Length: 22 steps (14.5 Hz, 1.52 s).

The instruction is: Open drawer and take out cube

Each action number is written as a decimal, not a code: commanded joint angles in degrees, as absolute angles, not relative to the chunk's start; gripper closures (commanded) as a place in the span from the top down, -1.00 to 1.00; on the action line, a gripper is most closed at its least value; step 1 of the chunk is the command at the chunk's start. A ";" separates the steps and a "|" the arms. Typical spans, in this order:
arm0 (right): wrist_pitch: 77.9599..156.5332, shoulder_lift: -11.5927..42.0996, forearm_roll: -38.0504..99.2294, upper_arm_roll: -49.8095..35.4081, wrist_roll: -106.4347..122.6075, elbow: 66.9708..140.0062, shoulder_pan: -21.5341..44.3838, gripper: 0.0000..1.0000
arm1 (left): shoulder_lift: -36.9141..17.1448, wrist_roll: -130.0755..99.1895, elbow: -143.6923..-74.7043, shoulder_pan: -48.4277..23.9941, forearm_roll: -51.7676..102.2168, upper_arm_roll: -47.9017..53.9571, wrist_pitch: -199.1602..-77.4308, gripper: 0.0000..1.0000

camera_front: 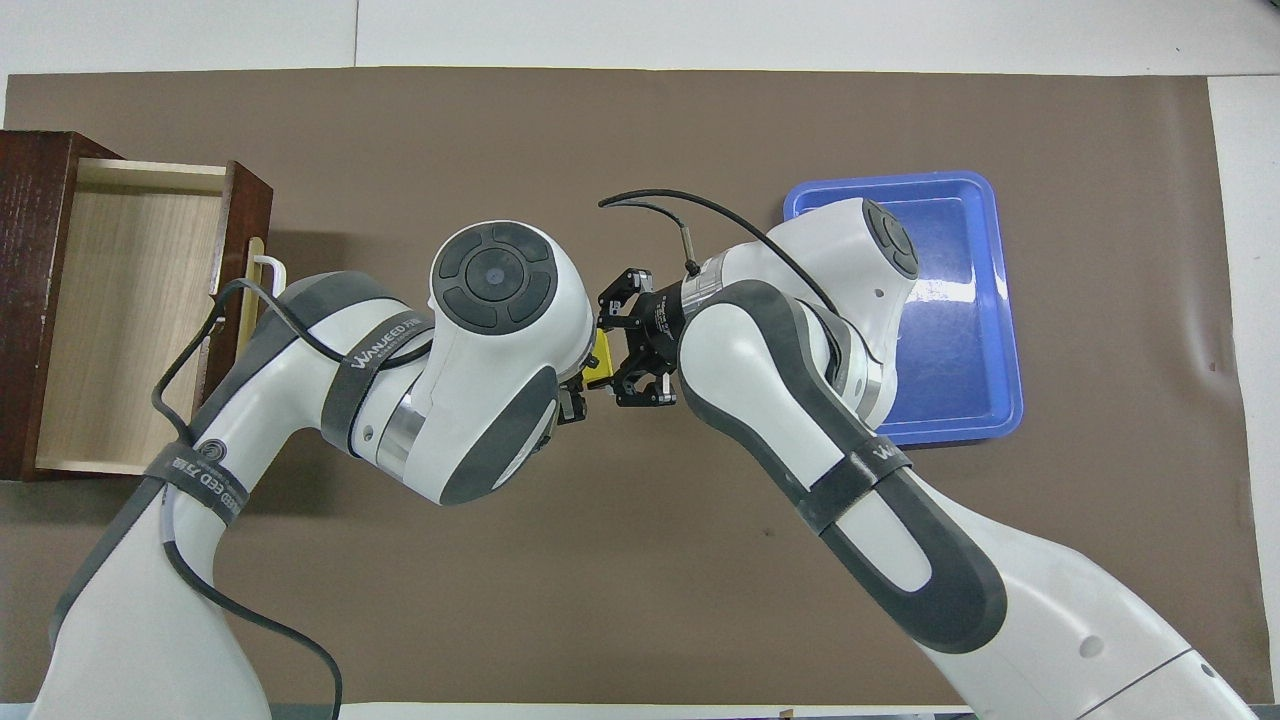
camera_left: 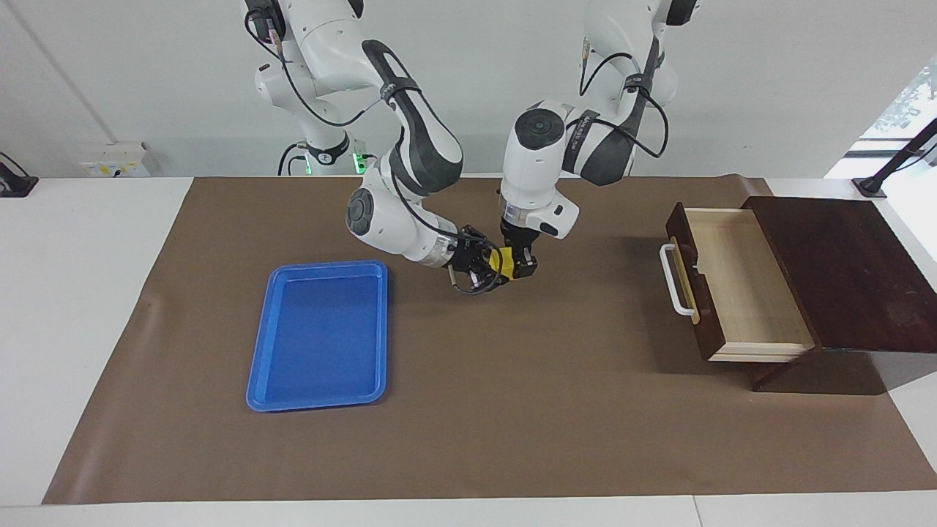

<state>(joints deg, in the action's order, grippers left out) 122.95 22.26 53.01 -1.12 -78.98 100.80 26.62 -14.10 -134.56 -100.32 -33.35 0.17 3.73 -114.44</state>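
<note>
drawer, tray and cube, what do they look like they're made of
Drawer: looks like wood, pale bare grain inside, dark stained front, and a white handle that could be metal or plastic.
Tray: probably plastic, glossy blue with a moulded rim and soft glare.
Cube: solid yellow, matte; plastic, foam or painted wood, can't tell.

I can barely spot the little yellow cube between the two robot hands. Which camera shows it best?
The facing view: the cube shows clearly between the left gripper and right gripper. In the overhead view, the arms hide all but a yellow sliver.
</note>
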 commanded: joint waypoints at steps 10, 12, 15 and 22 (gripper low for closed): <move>121.47 21.80 54.23 -1.23 -77.87 100.20 23.74 -1.00 | -12.83 -128.96 -99.31 -21.55 -3.34 1.50 -111.88 1.00; 119.37 21.88 53.79 -1.23 -77.61 99.06 20.06 -1.00 | -12.75 -122.64 -100.19 -17.95 -3.60 1.49 -112.06 1.00; 115.24 22.24 52.83 -0.88 -74.80 97.91 13.82 -1.00 | -12.13 -114.03 -102.29 -12.06 -3.78 1.49 -113.46 1.00; 112.95 24.07 45.44 -0.79 -69.37 99.31 1.07 -1.00 | -11.69 -92.31 -104.86 0.77 -4.75 1.49 -118.74 1.00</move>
<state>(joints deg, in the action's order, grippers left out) 114.30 22.71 46.43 -0.08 -73.33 98.92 3.81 -13.30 -97.32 -102.42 -3.25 -3.52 1.47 -116.77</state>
